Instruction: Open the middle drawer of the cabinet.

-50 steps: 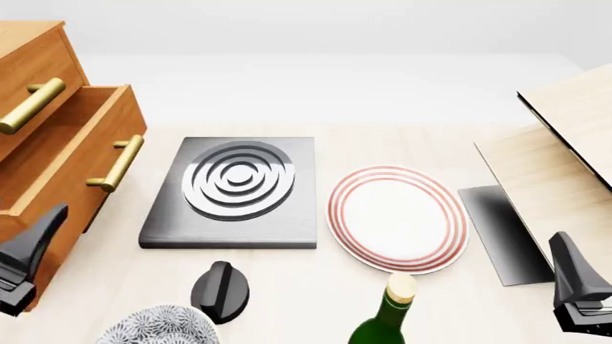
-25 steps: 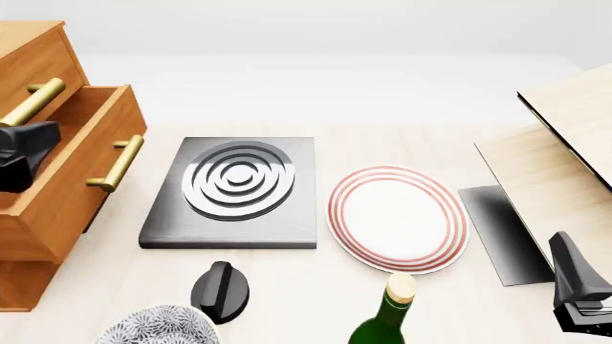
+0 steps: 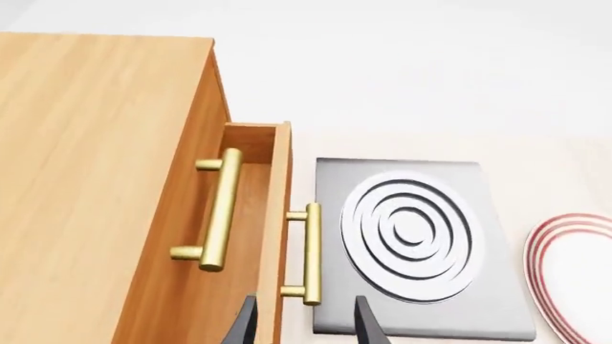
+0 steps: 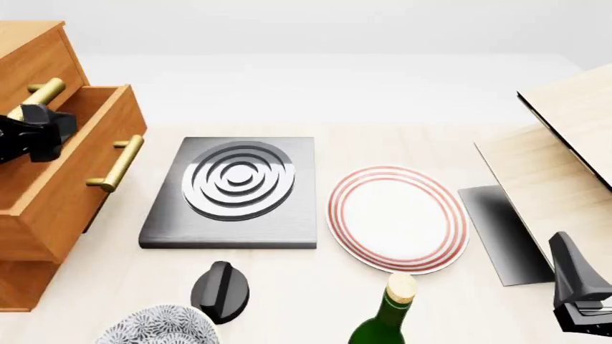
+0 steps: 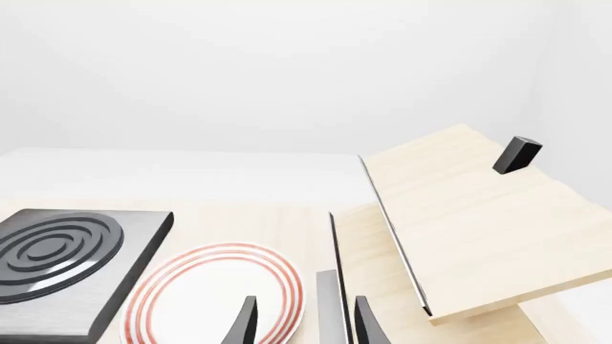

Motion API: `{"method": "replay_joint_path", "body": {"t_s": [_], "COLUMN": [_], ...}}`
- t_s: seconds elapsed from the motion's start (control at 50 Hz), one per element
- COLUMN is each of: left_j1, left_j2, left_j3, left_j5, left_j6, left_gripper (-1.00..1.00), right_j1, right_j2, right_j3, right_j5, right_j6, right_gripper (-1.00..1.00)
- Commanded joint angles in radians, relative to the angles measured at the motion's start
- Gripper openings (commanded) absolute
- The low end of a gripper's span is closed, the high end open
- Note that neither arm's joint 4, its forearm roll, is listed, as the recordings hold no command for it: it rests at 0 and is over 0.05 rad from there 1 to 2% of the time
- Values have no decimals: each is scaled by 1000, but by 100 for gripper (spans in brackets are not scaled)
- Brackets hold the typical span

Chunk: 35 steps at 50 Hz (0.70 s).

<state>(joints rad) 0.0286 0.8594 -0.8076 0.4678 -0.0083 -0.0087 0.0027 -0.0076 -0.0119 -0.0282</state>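
Cabinet (image 4: 39, 143) sits at table's (image 4: 316, 287) left edge; middle drawer (image 4: 72, 168) is pulled out toward the stove plate (image 4: 234, 190). Front view puts my left gripper (image 4: 34, 132) over that drawer's interior, near the top handle (image 4: 39, 95), but can't tell its jaws there. Left wrist view shows fingers (image 3: 246, 326) apart, straddling the drawer front beside its brass handle (image 3: 308, 254). Right gripper (image 5: 304, 322) is apart too, idle at near right by the striped plate (image 4: 397, 218).
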Motion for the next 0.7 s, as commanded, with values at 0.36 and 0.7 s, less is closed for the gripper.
{"method": "replay_joint_path", "body": {"t_s": [0.36, 0.7], "left_j1": [58, 55], "left_j2": [168, 226], "left_j3": [127, 204], "left_j5": [-207, -296], "left_j6": [12, 3], "left_gripper": [100, 100], "right_j1": [2, 2], "right_j2": [-1, -1], "right_j3": [2, 2], "right_j5": [2, 2], "right_j6": [6, 6], "right_gripper": [100, 100]}}
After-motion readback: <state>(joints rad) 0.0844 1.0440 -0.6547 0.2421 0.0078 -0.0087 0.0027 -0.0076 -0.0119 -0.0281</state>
